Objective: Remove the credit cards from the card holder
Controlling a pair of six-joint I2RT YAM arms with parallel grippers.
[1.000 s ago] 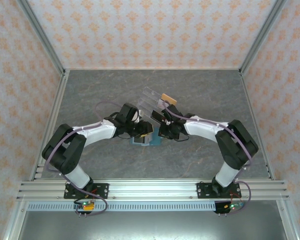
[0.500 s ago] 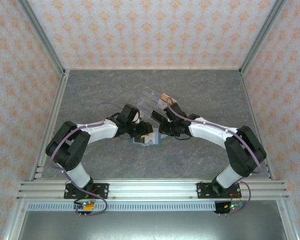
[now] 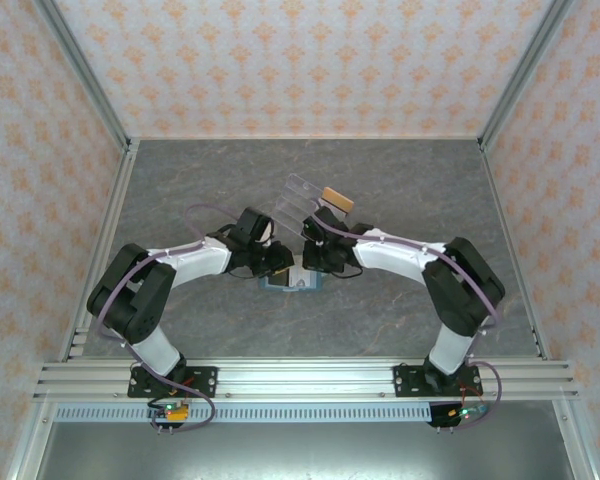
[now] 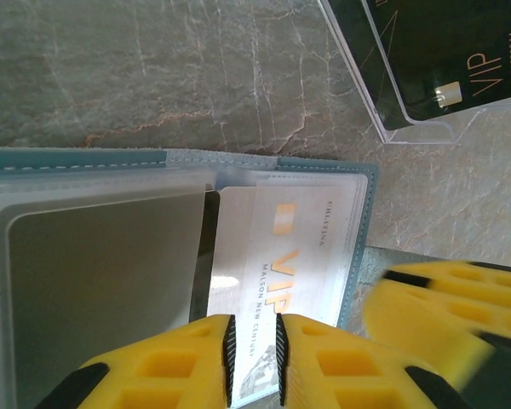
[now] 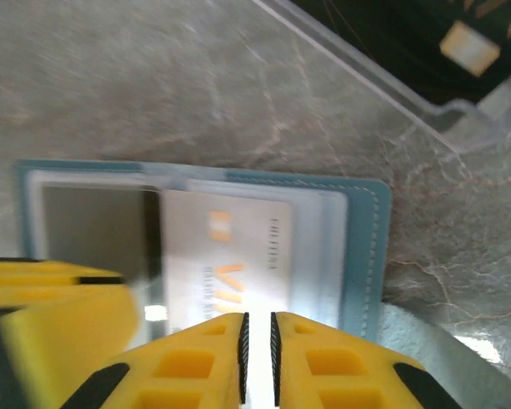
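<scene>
Top external view: we see a grey marbled table inside patterned walls. Both arms bend inward and meet at the table's middle. The left gripper and the right gripper sit close together, just above the card holder. The holder is a small teal wallet that lies flat and open on the table. Just behind the grippers stands a clear acrylic stand with a tan card at its right end.

Left wrist view: the card holder fills the lower left, its clear sleeves facing up. A silver card marked VIP sticks partly out of the right-hand sleeve. The yellow fingers of the left gripper are slightly apart over that card. A blurred yellow finger of the right gripper sits just beside the holder's right edge. At upper right, a black card rests in the acrylic stand.

Right wrist view: the holder lies open below us, with the silver card in its sleeve. The right gripper's fingers are a little apart over the holder, with a thin pale strip showing between them. We cannot tell whether that strip is the card, the sleeve or just what lies beyond the gap. The left gripper blurs in at lower left.
</scene>
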